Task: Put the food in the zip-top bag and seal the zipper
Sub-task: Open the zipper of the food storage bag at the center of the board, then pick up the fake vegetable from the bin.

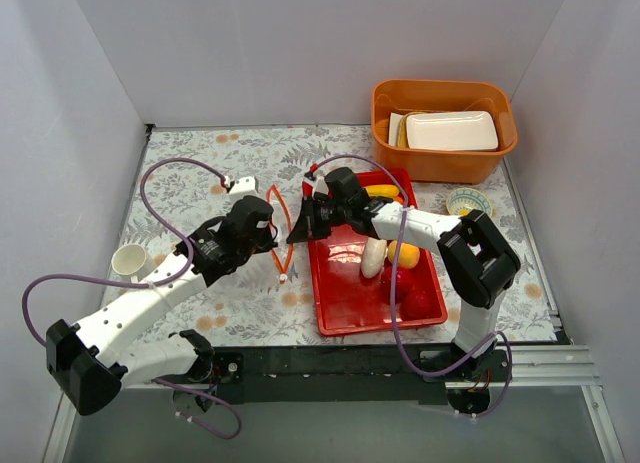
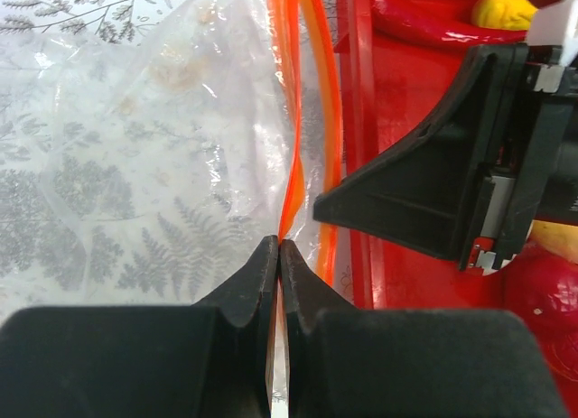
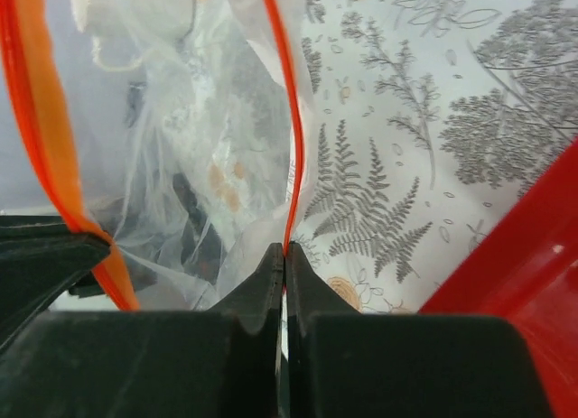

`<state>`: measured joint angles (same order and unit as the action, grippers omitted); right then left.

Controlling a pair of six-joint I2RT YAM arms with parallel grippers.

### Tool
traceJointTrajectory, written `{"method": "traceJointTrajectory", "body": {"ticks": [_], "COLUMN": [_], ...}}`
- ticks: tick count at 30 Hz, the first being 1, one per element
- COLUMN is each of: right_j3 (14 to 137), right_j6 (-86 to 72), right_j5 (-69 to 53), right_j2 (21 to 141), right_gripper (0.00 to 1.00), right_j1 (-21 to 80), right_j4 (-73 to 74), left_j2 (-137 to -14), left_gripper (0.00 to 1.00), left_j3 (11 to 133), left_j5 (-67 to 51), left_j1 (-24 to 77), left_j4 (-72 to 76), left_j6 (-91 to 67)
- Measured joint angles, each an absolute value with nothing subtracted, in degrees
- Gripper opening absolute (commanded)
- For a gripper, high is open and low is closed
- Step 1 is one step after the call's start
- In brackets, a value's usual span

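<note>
The clear zip-top bag (image 2: 163, 156) is held up between my two grippers, just left of the red tray (image 1: 345, 303). Its orange-red zipper (image 1: 289, 218) gapes open in a loop. My left gripper (image 1: 268, 235) is shut on one side of the zipper strip (image 2: 291, 165). My right gripper (image 1: 300, 228) is shut on the other side (image 3: 291, 138). I see no food inside the bag. In the tray lie a white oblong (image 1: 373, 257), an orange piece (image 1: 406, 254), a red fruit (image 1: 421, 303), a yellow piece (image 1: 381, 191) and a red chili (image 2: 424, 25).
An orange tub (image 1: 445, 163) holding a white foam tray (image 1: 452, 131) stands at the back right. A small patterned bowl (image 1: 468, 200) sits right of the red tray. A white cup (image 1: 131, 261) stands at the far left. White walls close three sides.
</note>
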<state>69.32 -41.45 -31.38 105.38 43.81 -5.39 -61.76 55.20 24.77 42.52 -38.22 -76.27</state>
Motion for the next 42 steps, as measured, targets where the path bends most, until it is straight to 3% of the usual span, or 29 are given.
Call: {"method": "traceJointTrajectory", "body": {"ticks": [13,15,16,19,21,25,28,31,42], "right_j3": [70.2,70.7,70.8,70.8,70.8,70.0,67.8,64.4,57.5], "right_j6": [-38.1,-37.2,-37.0,-35.5,-34.4,-31.8,-30.9,-30.9,-32.1], "right_j5": [-17.3,-16.9,-16.8,-15.4,-13.2,-6.9,-1.8,4.9,18.8], "right_j2": [105.4,105.4,105.3,104.0,101.2,92.2,85.3,80.4,82.5], "right_gripper": [0.03,0.17,0.35,0.57,0.64,0.66,0.76,0.77,0.75], "right_j1": [46.5,47.0,47.2,47.4,47.4,47.3,47.2,47.2,45.5], "right_j4": [7.0,7.5,7.5,7.9,9.3,13.2,15.1,18.4,32.8], "left_j2": [-58.1,-57.8,-57.9,-58.4,-58.9,-59.3,-59.4,-59.5,-59.4], "left_gripper": [0.00,0.00,0.00,0.00,0.00,0.00,0.00,0.00,0.00], "left_j3": [55.1,55.1,55.1,55.1,55.1,54.8,53.8,52.7,50.4], "left_j5": [29.7,28.9,28.4,26.1,24.6,22.4,20.8,19.5,15.1], "left_j1": [35.1,34.9,34.9,34.9,34.9,34.9,34.9,34.9,34.8], "left_j4": [-46.1,-45.9,-45.8,-44.6,-43.7,-41.7,-40.2,-39.6,-36.8], "left_j6": [-78.6,-77.5,-77.1,-75.4,-74.5,-73.2,-72.4,-71.8,-71.7]}}
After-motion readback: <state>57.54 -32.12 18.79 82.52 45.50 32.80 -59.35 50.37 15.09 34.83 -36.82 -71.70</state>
